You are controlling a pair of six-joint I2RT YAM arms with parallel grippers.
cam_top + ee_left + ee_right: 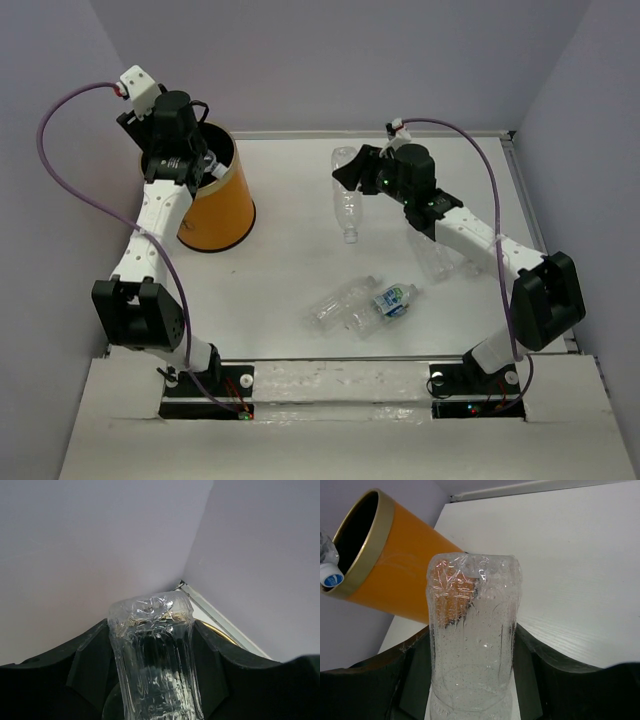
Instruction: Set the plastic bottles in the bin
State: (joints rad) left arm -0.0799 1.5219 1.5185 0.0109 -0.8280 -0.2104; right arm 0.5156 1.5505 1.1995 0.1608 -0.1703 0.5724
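Note:
The orange bin (222,200) stands at the far left of the table. My left gripper (203,160) hangs over its black mouth, shut on a clear plastic bottle (152,650) whose ribbed body fills the gap between the dark fingers (90,665). That bottle's blue-white cap (330,575) shows at the bin's rim (367,545). Mid-table, raised, my right gripper (347,180) is shut on a second clear bottle (472,645), which is pressed between both pads (530,670). Two more bottles (340,305) lie near the front, one with a blue-green label (395,298).
Another clear bottle (437,257) lies under the right forearm. Pale walls close in the table at the back and on both sides. A metal strip (520,190) runs along the table's right edge.

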